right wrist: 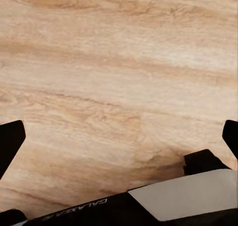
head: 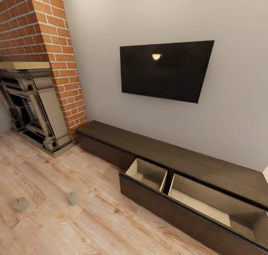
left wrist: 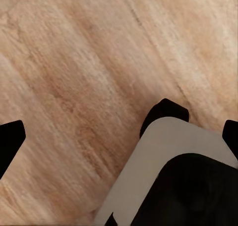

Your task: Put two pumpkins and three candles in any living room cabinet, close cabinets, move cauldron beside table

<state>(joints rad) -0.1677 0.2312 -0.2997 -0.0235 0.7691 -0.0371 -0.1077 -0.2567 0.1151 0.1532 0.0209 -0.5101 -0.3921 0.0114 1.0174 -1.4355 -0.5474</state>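
Two small grey-brown candles [head: 21,204] [head: 73,198] stand on the wooden floor at the lower left of the head view, apart from each other. The long dark-brown cabinet [head: 156,147] runs along the wall, and its wide drawer [head: 193,195] is pulled out, showing pale beige compartments with nothing visible inside. My left gripper [left wrist: 120,139] is open over bare floor, its black fingertips [left wrist: 10,141] at the picture's edges. My right gripper [right wrist: 120,139] is open too, with nothing between its fingers. The pumpkins, the cauldron and the table are out of view.
A stone-coloured fireplace [head: 33,106] sits in a brick chimney [head: 56,42] at the left. A black TV [head: 165,70] hangs on the wall above the cabinet. Parts of my grey and black base [left wrist: 168,171] [right wrist: 188,196] lie below both grippers.
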